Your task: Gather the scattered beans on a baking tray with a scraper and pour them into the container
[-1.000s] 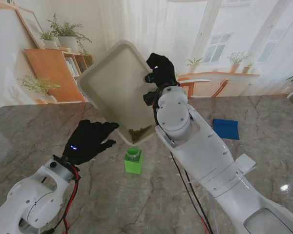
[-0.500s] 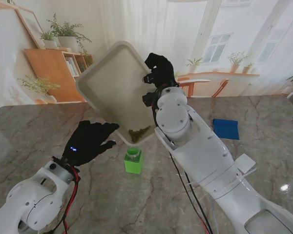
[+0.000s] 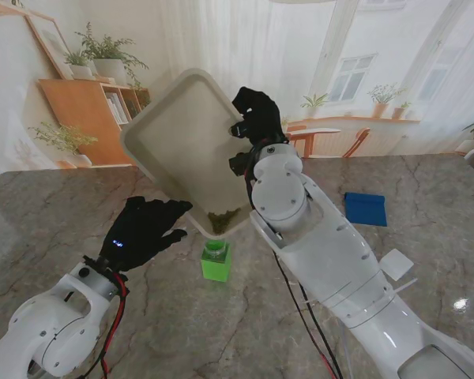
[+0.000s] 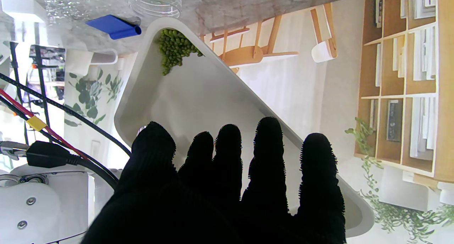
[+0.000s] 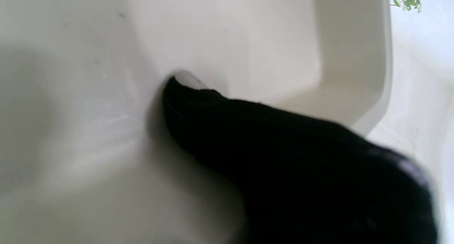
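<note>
Marbled grey-brown stone tabletop under us, a printed room backdrop behind with shelves and plants. We hold the cream rounded-corner plastic baking tray up off the table, tilted steeply with one corner down; our right hand in its black knit glove clamps the tray's far right rim, and the right wrist view shows one black finger pressed flat on the smooth tray floor. Small round green beans sit heaped in that low corner, clear in the left wrist view, right over the little bright-green square container with a clear ribbed neck, which stands upright on the stone. The corner looks just above the container mouth, not touching as far as we can tell. Our left hand, also black-gloved, is wide and holds nothing, fingers spread near the tray's lower left edge; whether it touches we cannot tell. A flat blue plastic scraper lies well apart on the right, so gathering looks finished and we judge this the pour step. Next move probably calls for more tilt, slowly, keeping the corner centred over the narrow mouth; beans are hard, smooth and roll easily, so a fast tip would likely scatter them.
</note>
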### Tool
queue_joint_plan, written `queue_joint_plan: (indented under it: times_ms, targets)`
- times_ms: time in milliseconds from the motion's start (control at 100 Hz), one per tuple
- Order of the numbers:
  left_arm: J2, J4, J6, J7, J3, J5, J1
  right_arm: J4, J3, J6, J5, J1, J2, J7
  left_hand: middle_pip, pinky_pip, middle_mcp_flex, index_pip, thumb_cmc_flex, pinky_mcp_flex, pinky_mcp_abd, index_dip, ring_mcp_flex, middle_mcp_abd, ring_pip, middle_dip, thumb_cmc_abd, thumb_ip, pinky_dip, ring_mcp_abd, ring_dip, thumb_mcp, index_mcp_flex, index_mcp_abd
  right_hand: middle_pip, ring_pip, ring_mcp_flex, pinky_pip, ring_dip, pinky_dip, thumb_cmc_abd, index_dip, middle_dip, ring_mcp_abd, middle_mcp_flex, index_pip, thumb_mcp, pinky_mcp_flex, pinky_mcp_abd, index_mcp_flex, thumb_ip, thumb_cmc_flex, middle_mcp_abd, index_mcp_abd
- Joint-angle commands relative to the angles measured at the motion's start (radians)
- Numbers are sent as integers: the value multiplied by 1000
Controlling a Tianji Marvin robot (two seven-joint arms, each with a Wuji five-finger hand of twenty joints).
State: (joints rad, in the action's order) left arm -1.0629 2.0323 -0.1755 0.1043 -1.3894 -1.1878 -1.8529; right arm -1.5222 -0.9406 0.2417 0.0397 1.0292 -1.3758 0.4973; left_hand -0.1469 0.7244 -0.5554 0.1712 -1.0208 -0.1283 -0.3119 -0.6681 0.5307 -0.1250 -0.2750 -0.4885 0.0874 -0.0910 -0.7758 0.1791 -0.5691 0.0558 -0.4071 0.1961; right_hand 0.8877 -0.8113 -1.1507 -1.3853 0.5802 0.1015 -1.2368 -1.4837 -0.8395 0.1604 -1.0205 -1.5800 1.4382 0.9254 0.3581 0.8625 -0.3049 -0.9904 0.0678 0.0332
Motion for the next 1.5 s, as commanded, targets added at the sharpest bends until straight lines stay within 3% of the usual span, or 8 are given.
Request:
queue_joint_plan:
  times_ms: [0, 1490]
  targets:
    - [-1, 5, 3, 7, 3, -3, -11, -16, -3, -7, 4, 1, 1, -15, 13, -20, 16, -11, -3, 8, -23, 1, 1, -6, 7, 11, 73, 48, -30, -1, -1, -9, 17, 10, 173, -189, -38, -253, 37, -87, 49, -44, -53, -107, -30, -41, 132, 107, -41, 7, 29, -141, -171, -4]
    - [-1, 34, 17, 39, -11, -44, -60, -34, 10, -61, 37, 10, 13, -32, 8, -13, 3, -3, -6, 1, -22, -25, 11, -6, 1, 7, 68, 45, -34, -3, -6, -9, 11, 5, 174, -191, -38, -254, 33, -84, 46, -44, -50, -104, -29, -41, 132, 107, -39, 7, 29, -143, -169, -5]
